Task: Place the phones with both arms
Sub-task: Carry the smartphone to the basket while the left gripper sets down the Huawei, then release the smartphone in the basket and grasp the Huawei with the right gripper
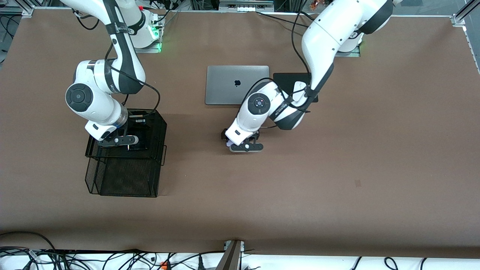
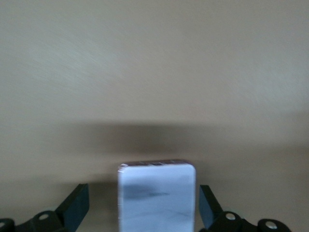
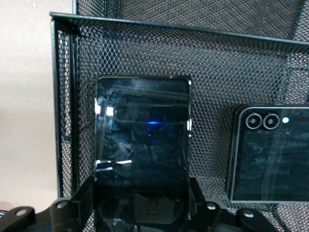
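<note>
Left end effector [image 1: 245, 144], jaws spread, straddles the lavender-white phone [image 2: 156, 197] on the brown surface [image 1: 337, 168]: light, rigid, slick glass, best pinched across its side edges. Right end effector [image 1: 119, 139] in the mesh basket [image 1: 123, 183] opens at the slim black phone [image 3: 142, 159]; a squarish black phone [image 3: 270, 154] rests beside it.

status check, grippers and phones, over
Left gripper open around the lavender phone on the table. Right gripper in the mesh basket at the black phone.

Two black phones [image 3: 142, 130] [image 3: 270, 154] lie in the mesh basket [image 3: 193, 48].
</note>
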